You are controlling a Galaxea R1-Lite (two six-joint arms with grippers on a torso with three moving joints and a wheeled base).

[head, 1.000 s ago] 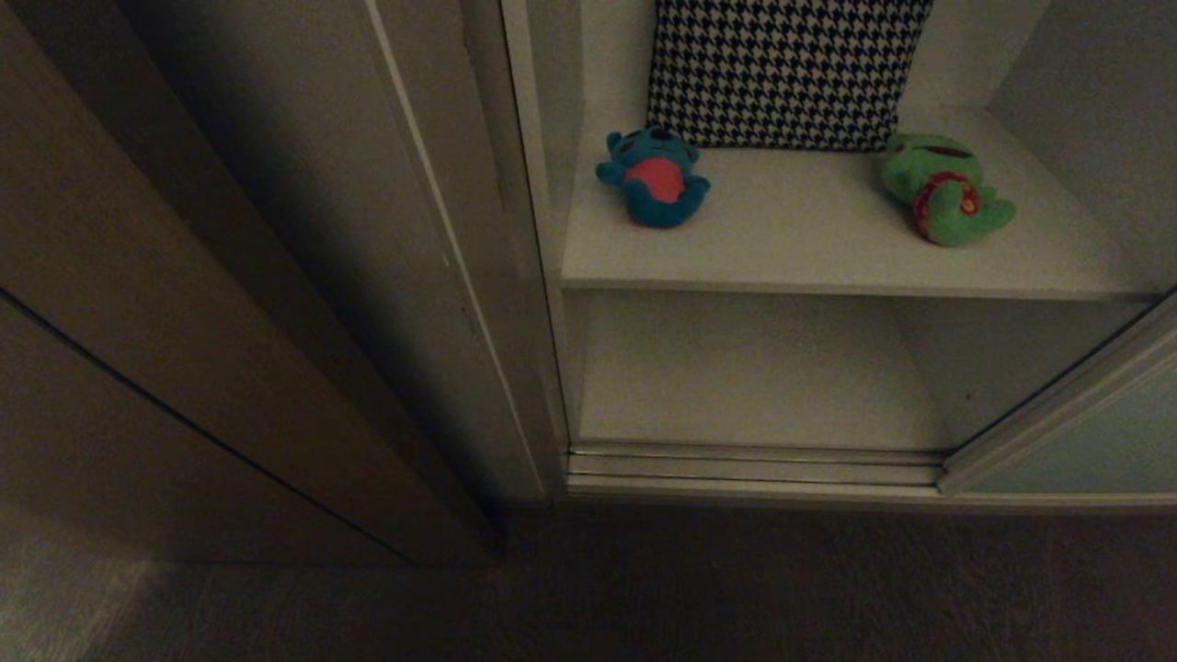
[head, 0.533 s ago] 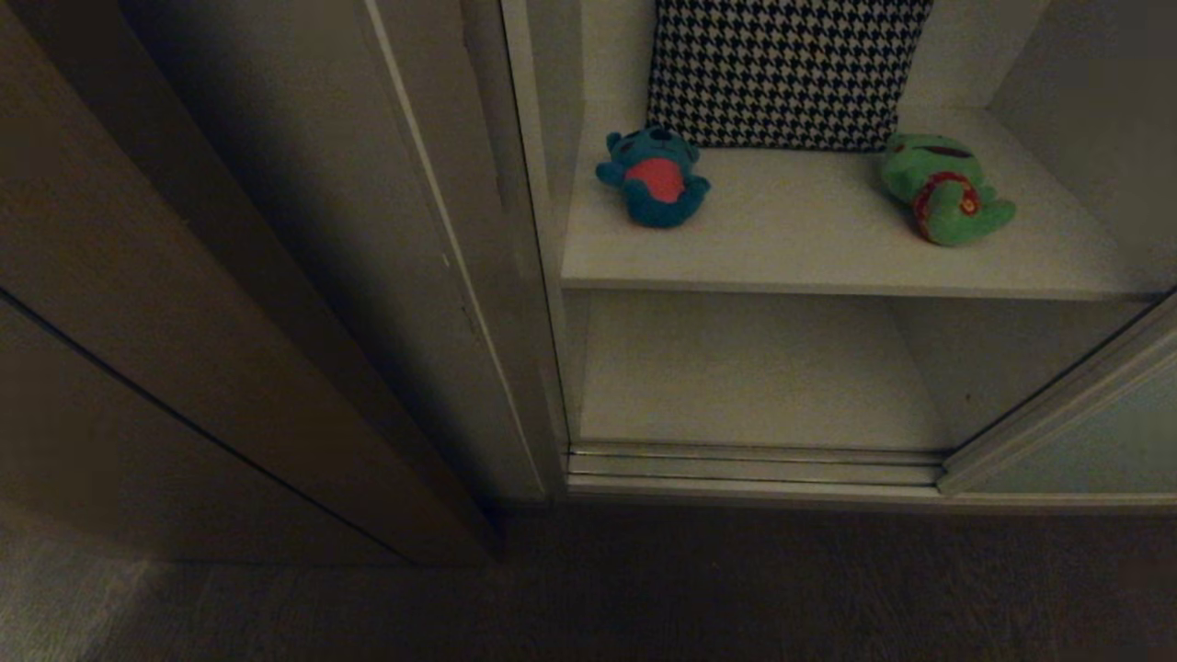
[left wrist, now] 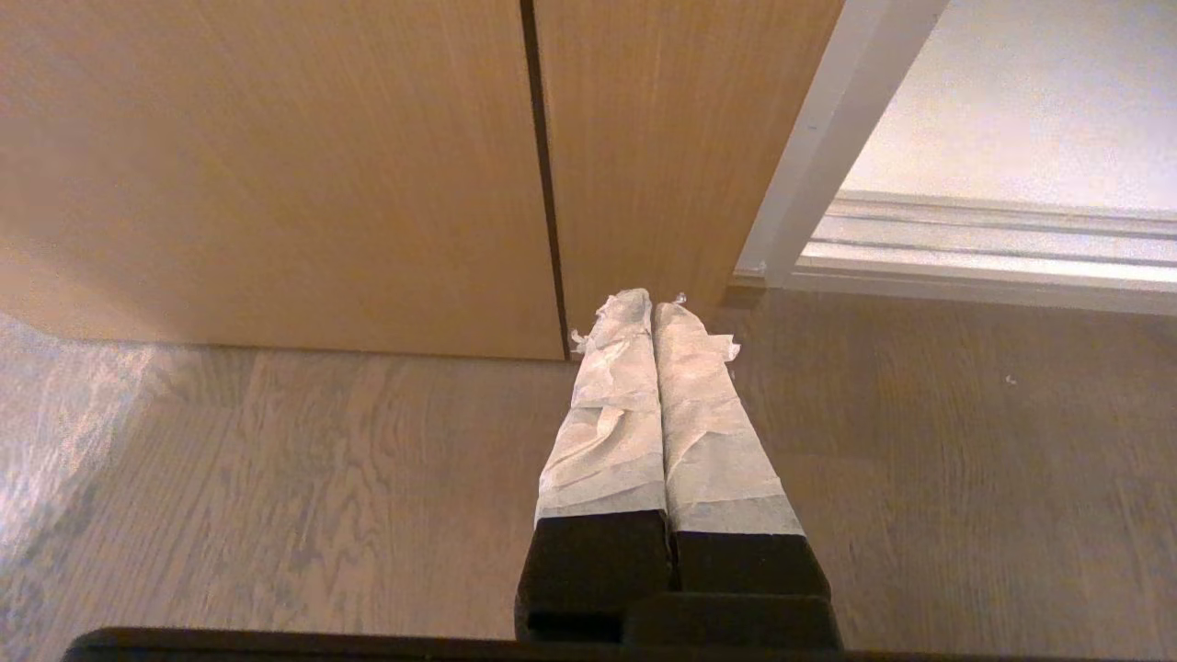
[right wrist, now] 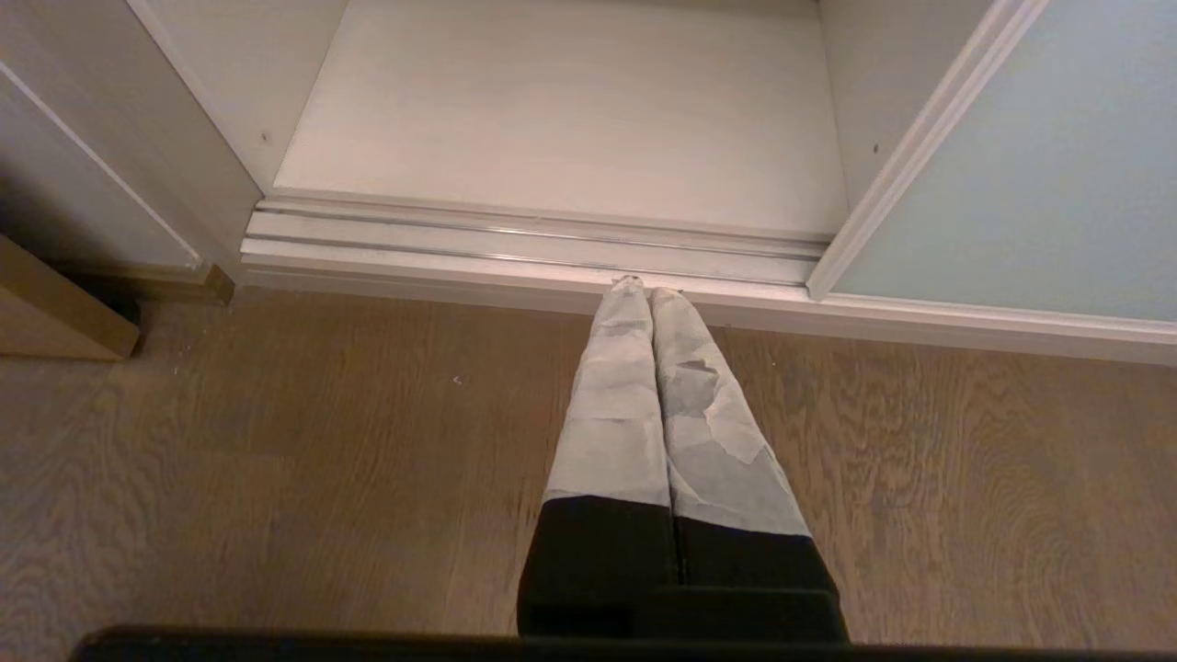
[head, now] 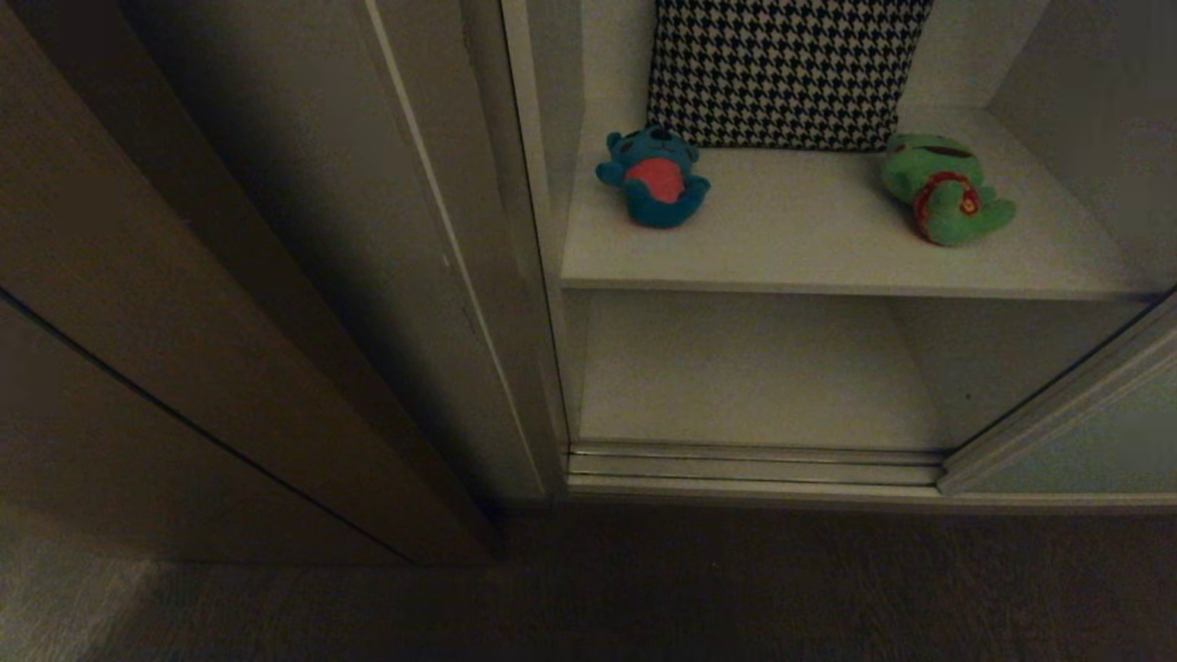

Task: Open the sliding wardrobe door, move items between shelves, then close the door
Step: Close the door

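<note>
I see the sliding wardrobe door [right wrist: 1039, 184] pushed aside: a matte pale grey-green panel with a thin light frame, standing ahead and to the right of my right pincer [right wrist: 651, 292], its edge bounding the open bay. Inside, on the upper shelf [head: 828, 248], a plain white board between white walls, lie the two items. The teal-blue bear [head: 655, 176] lies on its back, red belly up, near the left wall. The green frog [head: 945, 188], in red patterned clothing, lies tilted near the right wall, well apart from the bear. Both sit just in front of a black-and-white houndstooth cushion [head: 782, 69] leaning against the back wall; the frog's head looks to touch its lower corner. The lower shelf [right wrist: 570, 119] is white as well, straight ahead of my right pincer, beyond the door track [right wrist: 533, 244].

My right pincer hangs above the wooden floor [right wrist: 276, 460], its paper-wrapped fingers pressed together and holding nothing, tips pointing at the track. My left pincer [left wrist: 651, 308] is likewise pressed together and empty, over the floor, pointing at the foot of a brown wooden side panel [left wrist: 276, 165], with the wardrobe's white frame post [left wrist: 828, 138] ahead to its right.
</note>
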